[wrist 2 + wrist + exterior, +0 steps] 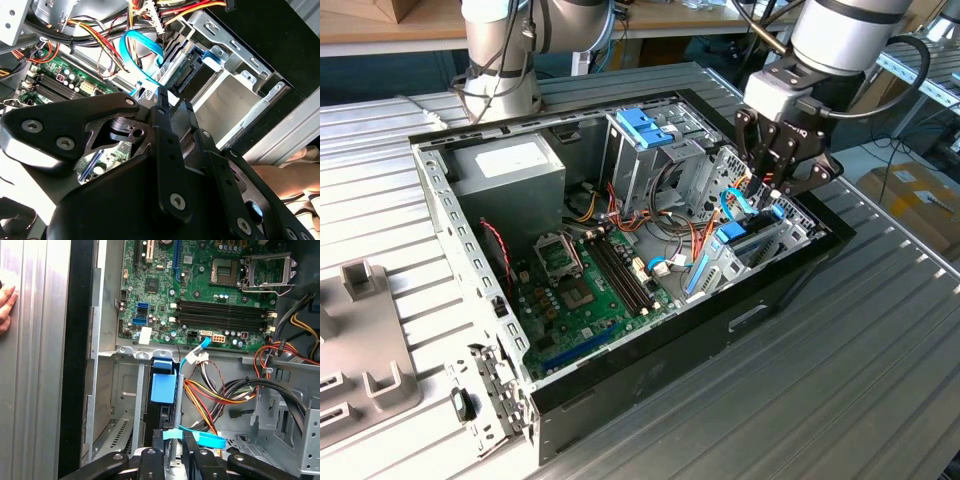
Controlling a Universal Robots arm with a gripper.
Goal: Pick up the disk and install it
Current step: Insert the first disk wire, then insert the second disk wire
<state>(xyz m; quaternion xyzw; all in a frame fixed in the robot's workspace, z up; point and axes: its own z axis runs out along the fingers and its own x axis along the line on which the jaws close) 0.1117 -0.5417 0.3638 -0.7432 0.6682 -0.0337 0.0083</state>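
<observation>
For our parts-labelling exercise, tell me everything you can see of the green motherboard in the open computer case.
The motherboard is a green circuit board lying flat on the floor of the open case. It carries a square processor socket with no cooler on it, long black memory slots side by side, blue connectors and many small components. Coloured wires run past one edge.

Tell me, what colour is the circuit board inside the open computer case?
Green; the circuit board shows best in the first wrist view.
</observation>
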